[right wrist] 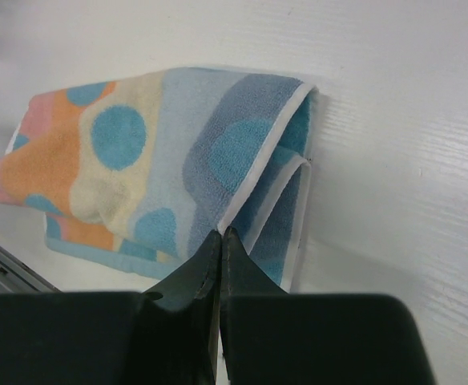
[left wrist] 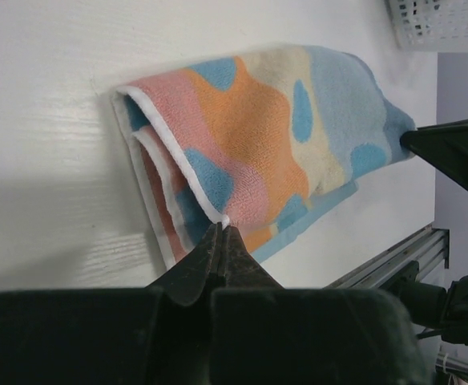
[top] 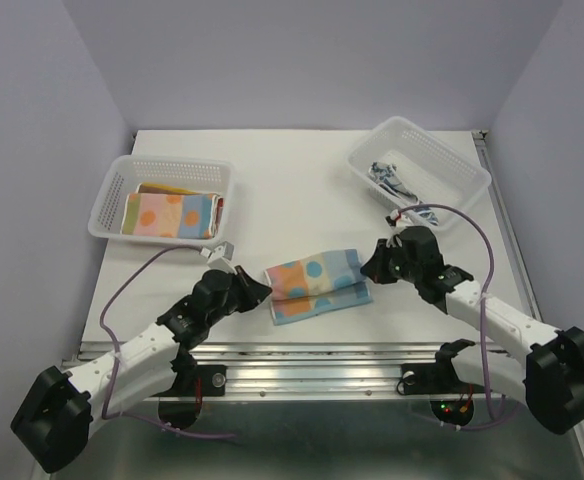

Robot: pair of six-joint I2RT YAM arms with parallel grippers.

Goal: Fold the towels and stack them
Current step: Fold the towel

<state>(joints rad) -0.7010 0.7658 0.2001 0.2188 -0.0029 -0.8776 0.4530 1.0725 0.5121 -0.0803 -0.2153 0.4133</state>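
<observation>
A pastel towel with orange and blue dots (top: 315, 283) lies half folded on the white table, near the front edge between my arms. My left gripper (top: 262, 290) is shut on the white hem at its left end; the left wrist view shows the jaws (left wrist: 222, 226) closed on the upper layer's edge of the towel (left wrist: 258, 136). My right gripper (top: 370, 265) is shut on the hem at its right end; the right wrist view shows the tips (right wrist: 220, 234) closed on the top layer's white edge of the towel (right wrist: 138, 152). A folded pastel towel (top: 167, 215) lies in the left basket. A blue-white patterned towel (top: 392, 180) lies crumpled in the right basket.
The left white perforated basket (top: 177, 163) stands at the back left, with a yellow and orange edge (top: 162, 188) showing behind its folded towel. The right basket (top: 452, 150) stands at the back right, tilted. The table's metal front rail (top: 322, 352) runs just below the towel.
</observation>
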